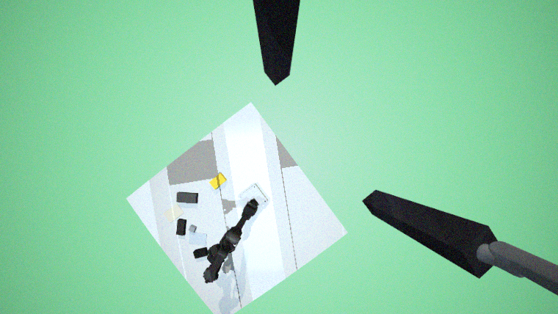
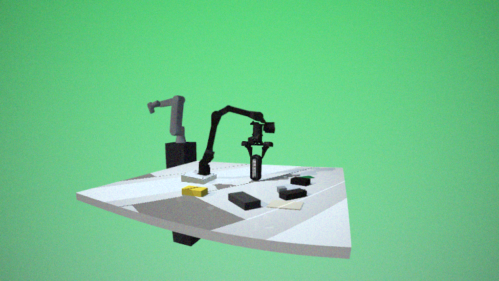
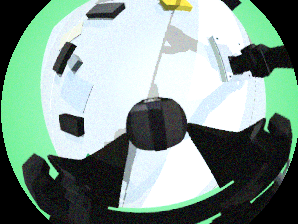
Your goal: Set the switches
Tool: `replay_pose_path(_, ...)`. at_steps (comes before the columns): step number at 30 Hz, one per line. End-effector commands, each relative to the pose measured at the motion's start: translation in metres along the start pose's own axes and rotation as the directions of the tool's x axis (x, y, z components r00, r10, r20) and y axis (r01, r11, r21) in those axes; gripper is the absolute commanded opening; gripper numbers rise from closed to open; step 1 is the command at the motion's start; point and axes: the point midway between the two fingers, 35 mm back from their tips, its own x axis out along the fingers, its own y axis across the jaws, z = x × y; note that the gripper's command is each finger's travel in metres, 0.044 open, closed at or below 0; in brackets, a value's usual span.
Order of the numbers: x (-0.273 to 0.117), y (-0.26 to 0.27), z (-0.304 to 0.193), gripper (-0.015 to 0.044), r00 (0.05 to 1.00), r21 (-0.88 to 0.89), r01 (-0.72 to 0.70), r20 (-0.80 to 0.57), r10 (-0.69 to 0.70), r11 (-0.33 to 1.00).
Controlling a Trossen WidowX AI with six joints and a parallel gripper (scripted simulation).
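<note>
The dark grey controller unit [image 2: 255,174] [image 3: 156,137] is between my fingers. In the exterior view it hangs upright, long side vertical, with a pale strip of small squares facing that camera; the marks are too small to read, and I cannot tell whether it is label or switches. Whether its lower end touches the bench is unclear. My gripper [image 2: 256,159] [image 3: 157,132] points down, shut on the unit's two sides. In the wrist view only a dark rounded end shows, with no readable switch or label. In the top view the arm mostly hides the unit.
On the bench [image 1: 312,229] [image 2: 314,226] are a yellow block [image 1: 217,180] [image 2: 194,191], a large dark block [image 1: 187,197] [image 2: 244,200], two smaller dark blocks, a grey cube, a beige pad [image 1: 172,213] and a green piece. A second arm [image 2: 176,118] stands beyond the bench.
</note>
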Motion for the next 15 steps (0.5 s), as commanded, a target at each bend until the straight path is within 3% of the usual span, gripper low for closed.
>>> replay_pose_path(1, 0.002, 0.001, -0.007, 0.0338, 1.0, 0.002, 0.004, -0.022, -0.004, 1.0)
replay_pose_path(15, 0.002, 0.001, -0.017, 0.0338, 0.998, 0.002, 0.004, -0.056, -0.004, 1.0)
